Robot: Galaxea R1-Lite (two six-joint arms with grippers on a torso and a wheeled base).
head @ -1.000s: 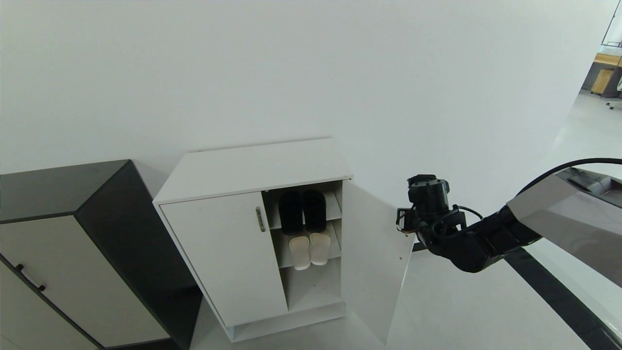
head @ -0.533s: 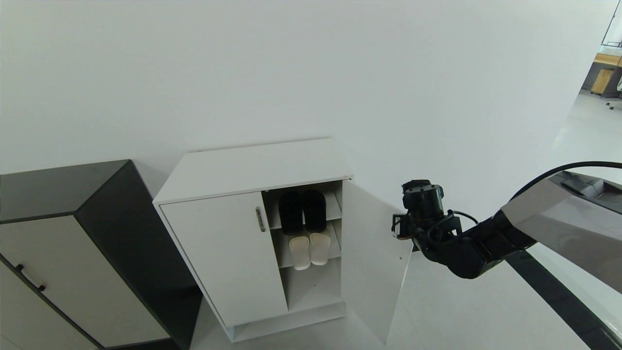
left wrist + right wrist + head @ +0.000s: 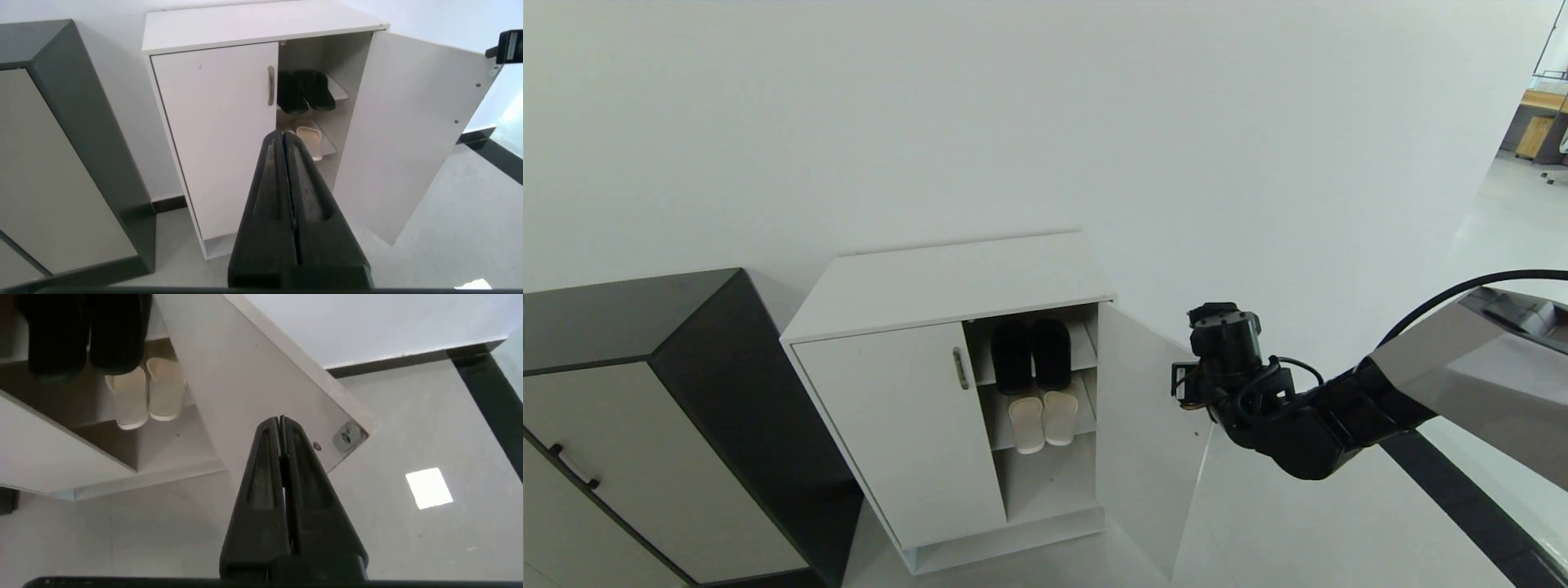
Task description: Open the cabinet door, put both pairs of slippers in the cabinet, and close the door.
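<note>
your left gripper (image 3: 283, 140) is clenched on nothing and hangs back in front of the white cabinet (image 3: 947, 282). your right gripper (image 3: 1183, 385) is also clenched and empty. it sits up by the free edge of the open right door (image 3: 1143, 457), on the door's inner side. i can't tell whether it's touching the panel.

past the door, both pairs are in. the white slippers (image 3: 1043, 418) are side by side on the middle shelf, and the black slippers (image 3: 1031, 353) are on the shelf above them. the bottom bay is bare. the left door (image 3: 907, 433) is shut, with its handle (image 3: 960, 367) at the centre edge.

my read: open is done and both placements are done, so you only have the close left. the right door stands swung well out, so you need a push on its outer face to swing it in flush with the left door. watch that the gripper doesn't slip off the edge.
</note>
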